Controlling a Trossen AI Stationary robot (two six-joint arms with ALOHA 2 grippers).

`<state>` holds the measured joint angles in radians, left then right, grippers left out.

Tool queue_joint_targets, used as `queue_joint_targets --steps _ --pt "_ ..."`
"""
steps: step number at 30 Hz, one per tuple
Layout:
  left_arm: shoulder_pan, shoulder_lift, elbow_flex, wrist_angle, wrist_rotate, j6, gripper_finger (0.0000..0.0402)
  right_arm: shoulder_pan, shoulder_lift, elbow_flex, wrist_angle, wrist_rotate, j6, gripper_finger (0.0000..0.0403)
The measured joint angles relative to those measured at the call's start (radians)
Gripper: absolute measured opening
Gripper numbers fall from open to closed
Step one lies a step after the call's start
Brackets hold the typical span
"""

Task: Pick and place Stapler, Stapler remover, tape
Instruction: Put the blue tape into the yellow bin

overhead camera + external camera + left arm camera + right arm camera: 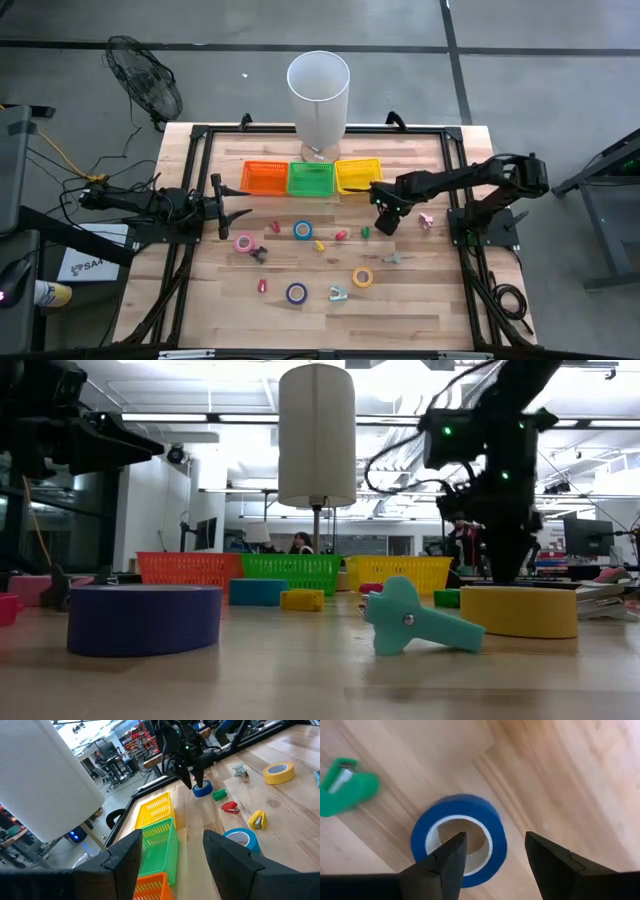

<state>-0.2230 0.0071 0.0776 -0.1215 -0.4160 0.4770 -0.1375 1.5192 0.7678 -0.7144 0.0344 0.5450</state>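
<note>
Right gripper (492, 855) hangs released, pointing down over the blue tape roll (459, 840).

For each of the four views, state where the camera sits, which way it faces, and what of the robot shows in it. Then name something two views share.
High: above the table, looking straight down; both arms show.
Low: at table-top height, looking level toward the baskets and room; arms hang in from above.
Left wrist: on the left arm, facing the yellow basket; the left gripper shows, jaws open.
Right wrist: on the right arm, looking down; the right gripper hangs open over the blue tape roll.
Shared: that blue tape roll also shows in the left wrist view.
</note>
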Motion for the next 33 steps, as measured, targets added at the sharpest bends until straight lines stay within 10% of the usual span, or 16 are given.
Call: queue_joint_targets --steps 14,27,33 --pt "0.0 0.0 0.0 0.0 0.0 0.0 0.0207 0.0 -0.015 -0.08 0.07 -0.023 0.023 0.0183" --pt "0.0 0.0 0.0 0.0 0.0 0.0 0.0207 0.0 -0.049 -0.084 0.059 -0.051 0.024 0.0032" --pt "0.0 0.0 0.0 0.0 0.0 0.0 0.0207 0.0 -0.048 -0.067 0.057 -0.044 0.027 0.0031"
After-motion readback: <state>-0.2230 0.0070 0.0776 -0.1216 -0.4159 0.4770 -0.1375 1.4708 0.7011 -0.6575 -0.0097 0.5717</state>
